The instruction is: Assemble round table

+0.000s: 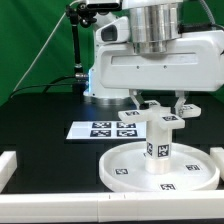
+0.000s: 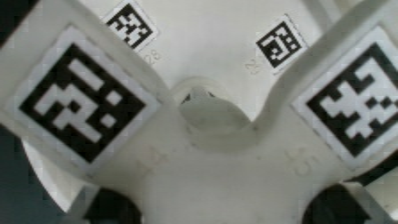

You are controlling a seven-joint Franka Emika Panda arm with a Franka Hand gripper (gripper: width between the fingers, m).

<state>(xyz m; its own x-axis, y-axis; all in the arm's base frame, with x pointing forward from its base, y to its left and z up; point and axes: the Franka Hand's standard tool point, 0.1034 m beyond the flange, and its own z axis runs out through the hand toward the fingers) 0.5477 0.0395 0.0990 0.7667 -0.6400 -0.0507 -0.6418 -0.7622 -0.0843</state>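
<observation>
The large round disc [image 1: 128,168] lies flat at the exterior view's front right. The short thick leg [image 1: 160,146] stands upright on its middle, with a tag on its side. The cross-shaped base [image 1: 161,119] sits on top of the leg. My gripper [image 1: 161,110] comes straight down over it, with a finger on each side. In the wrist view the cross-shaped base [image 2: 107,110] fills the picture, tagged arms spread either side of a notch. My gripper [image 2: 231,205] has dark fingertips [image 2: 111,205] pressed against its white middle from both sides.
The marker board [image 1: 104,129] lies flat behind the disc, toward the exterior view's left. White border blocks stand at the left [image 1: 8,166], the front [image 1: 60,207] and the right [image 1: 217,156]. The robot's base [image 1: 110,75] stands at the back.
</observation>
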